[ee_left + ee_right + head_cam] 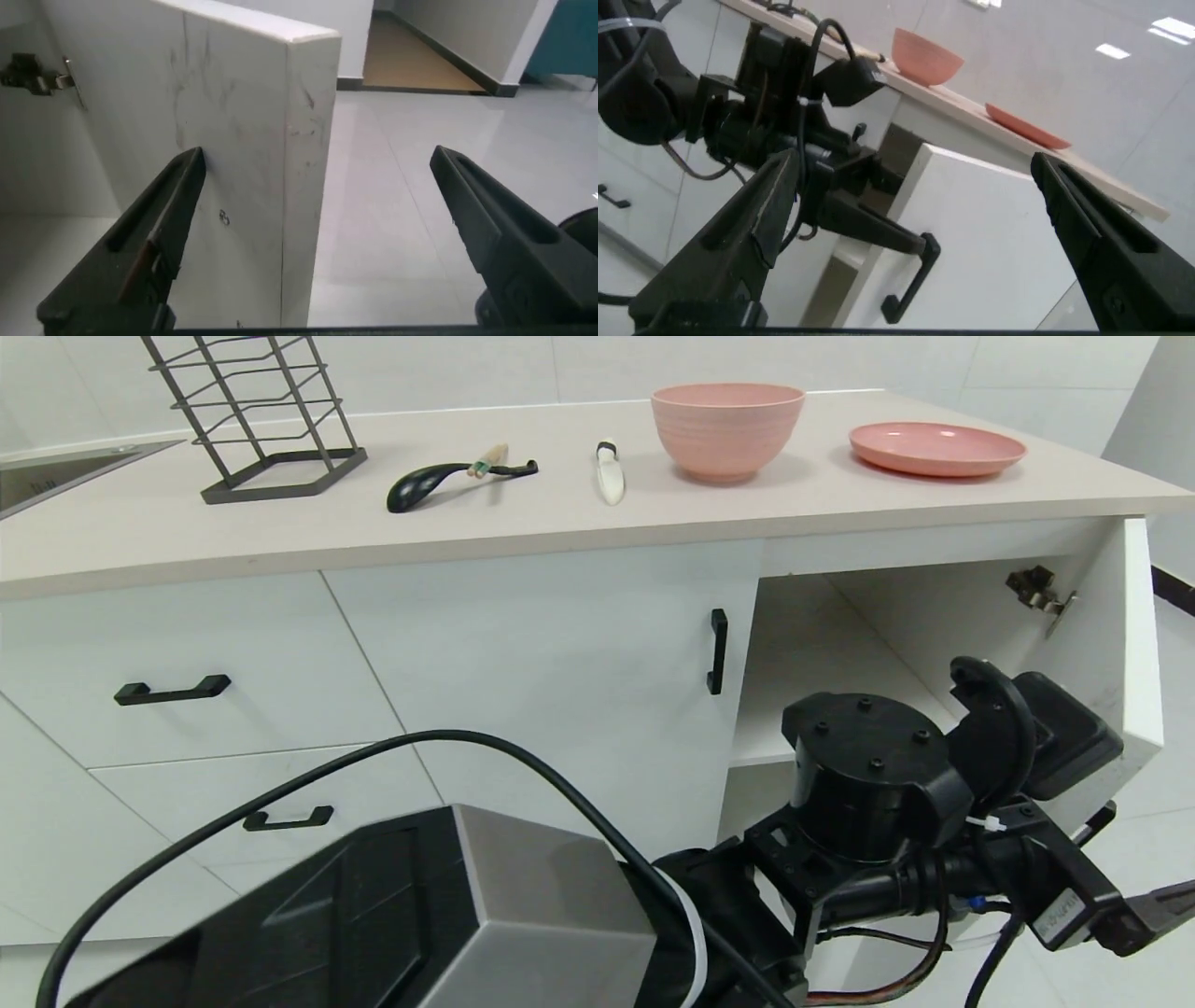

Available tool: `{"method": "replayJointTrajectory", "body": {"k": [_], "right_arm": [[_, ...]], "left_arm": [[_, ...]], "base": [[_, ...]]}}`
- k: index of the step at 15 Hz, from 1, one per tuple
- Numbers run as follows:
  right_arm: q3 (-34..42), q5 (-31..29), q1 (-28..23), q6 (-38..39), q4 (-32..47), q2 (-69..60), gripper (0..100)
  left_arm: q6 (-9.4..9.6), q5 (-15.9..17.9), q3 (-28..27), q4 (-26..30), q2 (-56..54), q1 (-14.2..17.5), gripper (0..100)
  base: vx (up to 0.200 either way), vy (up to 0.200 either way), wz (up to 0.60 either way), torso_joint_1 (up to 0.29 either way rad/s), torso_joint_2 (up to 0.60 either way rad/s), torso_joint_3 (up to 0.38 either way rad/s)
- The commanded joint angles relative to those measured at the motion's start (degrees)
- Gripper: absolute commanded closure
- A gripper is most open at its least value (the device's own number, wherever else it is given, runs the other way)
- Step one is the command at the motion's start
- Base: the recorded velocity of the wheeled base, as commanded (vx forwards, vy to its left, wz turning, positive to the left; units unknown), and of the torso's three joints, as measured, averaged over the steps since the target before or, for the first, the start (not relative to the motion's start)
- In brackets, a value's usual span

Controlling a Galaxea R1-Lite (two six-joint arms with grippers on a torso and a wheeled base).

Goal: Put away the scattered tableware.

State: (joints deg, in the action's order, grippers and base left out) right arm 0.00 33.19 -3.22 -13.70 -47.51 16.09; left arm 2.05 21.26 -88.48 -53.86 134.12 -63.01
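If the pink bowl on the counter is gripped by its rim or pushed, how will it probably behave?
The pink bowl looks rigid and matte, probably light plastic, so it should keep its shape. It stands upright on a narrower base on the smooth counter, so a low push would likely slide it; a high one might tip it.

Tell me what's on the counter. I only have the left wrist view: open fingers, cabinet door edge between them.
Observer: A pink bowl and a pink plate sit apart on the counter, above the open cabinet.
Operator: Any cutlery?
Observer: A black spoon and a white utensil lie to the left of the bowl, next to a wire rack.
Operator: Right gripper?
Observer: The right gripper is open, with nothing between its fingers.
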Motion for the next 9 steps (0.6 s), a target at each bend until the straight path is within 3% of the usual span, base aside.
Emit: {"method": "replayJointTrajectory", "body": {"k": [1, 5, 9], "right_arm": [[-0.26, 0.03, -0.65, -0.10, -0.31, -1.24, 0], [-5.27, 0.03, -1.00, -0.18, -1.36, -0.01, 0], [-9.40, 0.03, -2.14, -0.18, -4.35, 2.01, 0]], "left_arm": [[-0.03, -0.43, -0.73, -0.11, 1.23, -1.15, 0], [-2.05, -1.75, -3.45, -0.37, 2.90, -2.47, 0], [-2.66, -2.19, -7.15, -0.46, 5.10, -3.52, 0]], "base": [[0.000, 0.000, 0.00, 0.000, 0.00, 0.000], [0.000, 0.000, 0.00, 0.000, 0.00, 0.000], [0.000, 0.000, 0.00, 0.000, 0.00, 0.000]]}}
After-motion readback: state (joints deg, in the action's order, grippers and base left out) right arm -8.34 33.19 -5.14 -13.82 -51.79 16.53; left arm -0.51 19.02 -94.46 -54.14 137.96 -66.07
